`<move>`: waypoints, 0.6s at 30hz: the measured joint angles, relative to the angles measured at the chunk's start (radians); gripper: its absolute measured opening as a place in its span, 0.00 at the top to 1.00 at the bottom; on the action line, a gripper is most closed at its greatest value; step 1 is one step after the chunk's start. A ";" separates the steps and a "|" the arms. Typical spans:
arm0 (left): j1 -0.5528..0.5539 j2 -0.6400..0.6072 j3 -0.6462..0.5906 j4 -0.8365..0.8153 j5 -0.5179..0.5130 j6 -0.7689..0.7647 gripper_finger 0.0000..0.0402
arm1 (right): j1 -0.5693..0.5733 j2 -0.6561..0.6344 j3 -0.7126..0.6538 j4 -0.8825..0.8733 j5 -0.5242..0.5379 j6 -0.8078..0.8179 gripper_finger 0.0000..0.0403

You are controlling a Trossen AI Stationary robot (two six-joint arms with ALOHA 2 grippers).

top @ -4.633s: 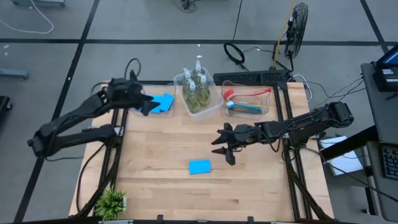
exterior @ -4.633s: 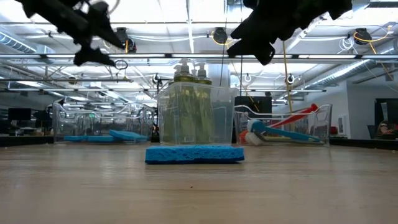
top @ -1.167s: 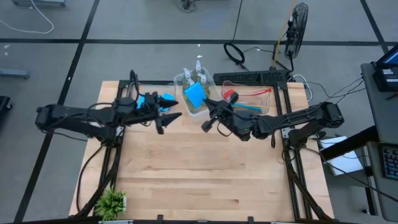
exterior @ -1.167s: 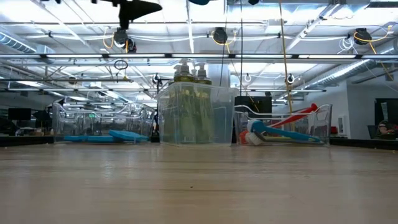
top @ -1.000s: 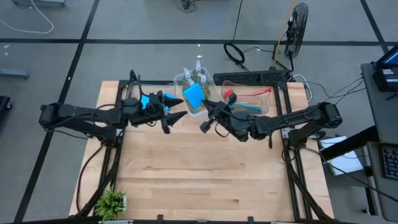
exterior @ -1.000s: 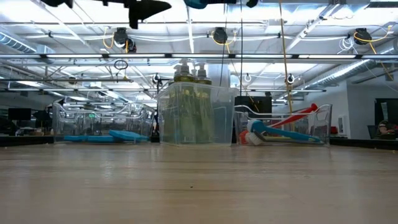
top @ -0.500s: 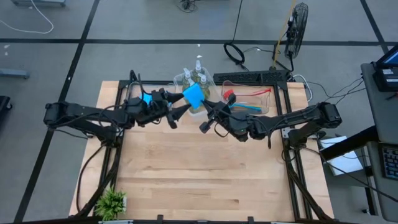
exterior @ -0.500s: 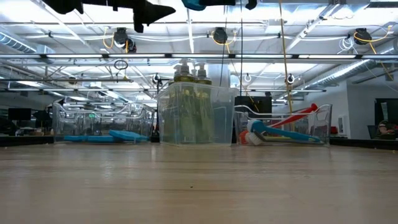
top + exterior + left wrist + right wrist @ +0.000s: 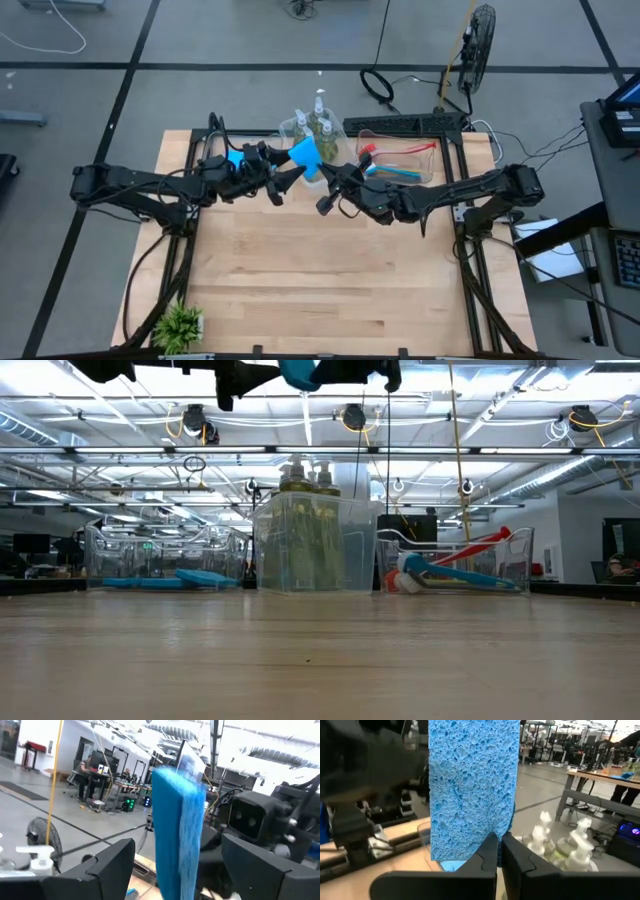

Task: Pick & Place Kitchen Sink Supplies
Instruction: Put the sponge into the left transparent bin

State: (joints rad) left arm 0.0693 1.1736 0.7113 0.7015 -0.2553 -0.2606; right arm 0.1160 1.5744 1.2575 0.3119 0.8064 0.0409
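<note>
Between the left gripper [image 9: 172,870] fingers, sponge [image 9: 177,827] edge-on; right wrist view, face-on.

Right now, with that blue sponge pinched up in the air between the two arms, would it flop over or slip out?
Probably neither. The blue sponge stands upright above the shut right gripper without sagging, so it seems fairly stiff and light. Its pitted, porous face likely grips well rather than sliding. The open left gripper straddles it, and its soft body would likely squash a little when pinched.

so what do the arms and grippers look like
Both arms are dark, slim and jointed, with black cables along them. The left gripper and right gripper each end in two black tapering fingers, flat on the inner faces. No markings show.
</note>
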 joint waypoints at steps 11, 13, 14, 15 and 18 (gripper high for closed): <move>0.003 0.000 0.000 -0.003 0.060 -0.029 0.72 | 0.001 0.012 0.001 0.017 -0.001 0.011 1.00; 0.007 0.000 0.000 -0.010 0.078 -0.029 0.89 | 0.002 0.013 0.001 0.013 0.002 0.012 1.00; 0.011 0.000 0.000 -0.011 0.088 -0.029 0.94 | 0.002 0.013 0.001 0.013 0.003 0.012 1.00; 0.013 0.000 0.000 -0.011 0.095 -0.030 0.96 | 0.002 0.013 0.001 0.014 0.001 0.012 1.00; 0.022 0.000 0.000 -0.013 0.106 -0.048 0.96 | 0.003 0.013 0.001 0.013 -0.009 0.012 1.00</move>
State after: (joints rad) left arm 0.0909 1.1732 0.7113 0.6886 -0.1496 -0.3088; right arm 0.1188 1.5875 1.2583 0.3244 0.7975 0.0526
